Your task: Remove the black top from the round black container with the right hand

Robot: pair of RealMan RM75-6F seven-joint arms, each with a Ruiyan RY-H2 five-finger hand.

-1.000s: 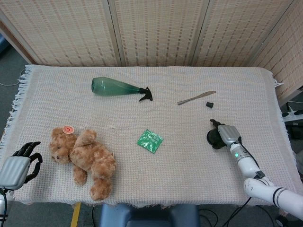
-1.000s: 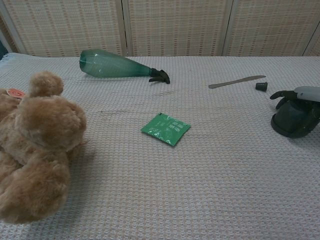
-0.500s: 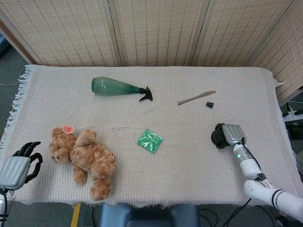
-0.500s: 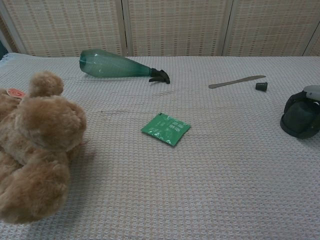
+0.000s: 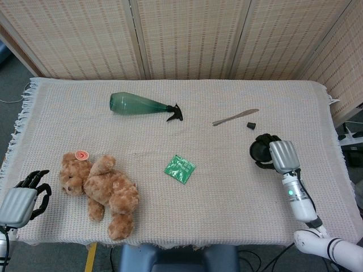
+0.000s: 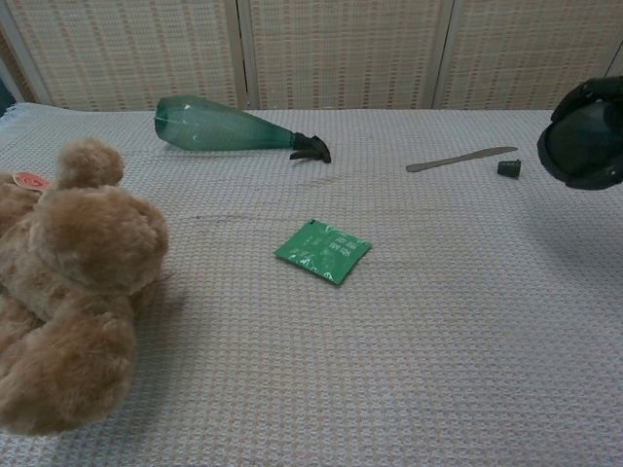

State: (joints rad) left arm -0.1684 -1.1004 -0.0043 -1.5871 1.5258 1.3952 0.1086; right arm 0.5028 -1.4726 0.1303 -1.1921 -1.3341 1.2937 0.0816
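1. Head view: at right of frame, the right hand [image 5: 278, 156] clasps the round black container [image 5: 261, 151] above the surface [image 5: 227, 198]; the left hand [image 5: 22, 195], lower left, holds nothing, fingers loosely curled.
2. Chest view: the container [image 6: 582, 146] hangs at upper right. It looks light, rigid and smooth, best gripped around the rim; whether the top is still on cannot be told.

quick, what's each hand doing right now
Left hand: holding nothing, dark fingers apart, at the near left edge of the table.
Right hand: holding the round black container, lifted clear of the cloth.
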